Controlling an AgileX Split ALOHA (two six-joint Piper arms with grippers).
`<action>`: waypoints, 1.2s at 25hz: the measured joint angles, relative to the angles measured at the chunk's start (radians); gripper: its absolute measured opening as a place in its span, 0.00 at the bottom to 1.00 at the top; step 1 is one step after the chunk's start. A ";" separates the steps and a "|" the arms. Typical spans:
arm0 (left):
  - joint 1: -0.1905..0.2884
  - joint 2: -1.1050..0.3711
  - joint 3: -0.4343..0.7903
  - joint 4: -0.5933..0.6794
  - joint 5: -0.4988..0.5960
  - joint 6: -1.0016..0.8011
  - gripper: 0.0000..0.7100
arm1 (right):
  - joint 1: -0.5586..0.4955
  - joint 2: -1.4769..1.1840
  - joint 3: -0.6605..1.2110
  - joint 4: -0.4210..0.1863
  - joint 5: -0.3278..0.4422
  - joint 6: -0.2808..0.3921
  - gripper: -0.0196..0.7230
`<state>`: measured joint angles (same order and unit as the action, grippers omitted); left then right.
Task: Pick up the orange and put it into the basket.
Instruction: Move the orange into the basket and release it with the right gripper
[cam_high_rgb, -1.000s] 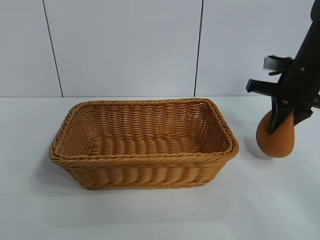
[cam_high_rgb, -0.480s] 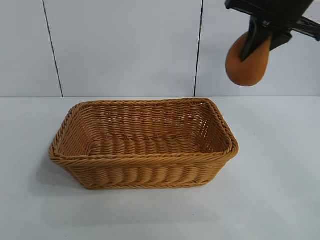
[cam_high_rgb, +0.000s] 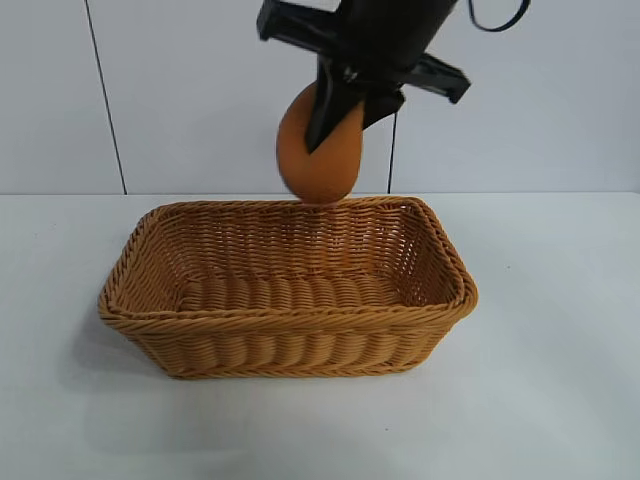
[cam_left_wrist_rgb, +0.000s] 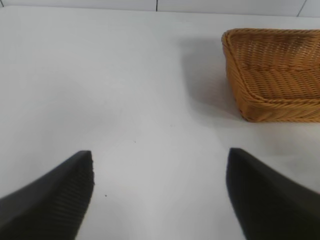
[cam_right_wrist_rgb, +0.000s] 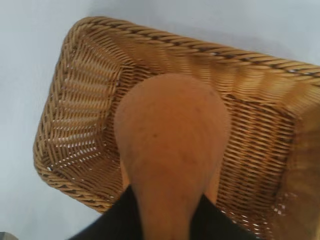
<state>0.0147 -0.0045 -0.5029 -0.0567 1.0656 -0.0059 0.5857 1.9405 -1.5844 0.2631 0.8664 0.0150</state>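
Dull brownish-orange, matte orange (cam_high_rgb: 318, 155) hangs pinched by its neck in the right gripper (cam_high_rgb: 335, 110) above the basket (cam_high_rgb: 440, 300)

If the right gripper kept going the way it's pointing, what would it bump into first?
Probably the basket. The right gripper, jaws shut on the orange, points steeply down over the basket's inside, so the orange would likely touch its woven floor first.

Lab-type test bench: bare white table (cam_high_rgb: 560, 400), white panelled wall (cam_high_rgb: 230, 90) behind.

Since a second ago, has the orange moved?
Yes. The orange, held in the right gripper, went up off the table and leftward, from beside the basket to above its far rim.
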 joint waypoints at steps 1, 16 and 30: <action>0.000 0.000 0.000 0.000 0.000 0.000 0.74 | 0.009 0.020 0.000 0.000 -0.023 0.000 0.09; 0.000 0.000 0.000 0.000 0.000 0.000 0.74 | 0.017 0.224 -0.010 0.008 -0.161 0.002 0.43; 0.000 0.000 0.000 0.000 0.000 0.000 0.74 | 0.017 0.219 -0.328 -0.130 0.269 0.048 0.88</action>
<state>0.0147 -0.0045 -0.5029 -0.0567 1.0656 -0.0059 0.6027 2.1596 -1.9128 0.1336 1.1349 0.0625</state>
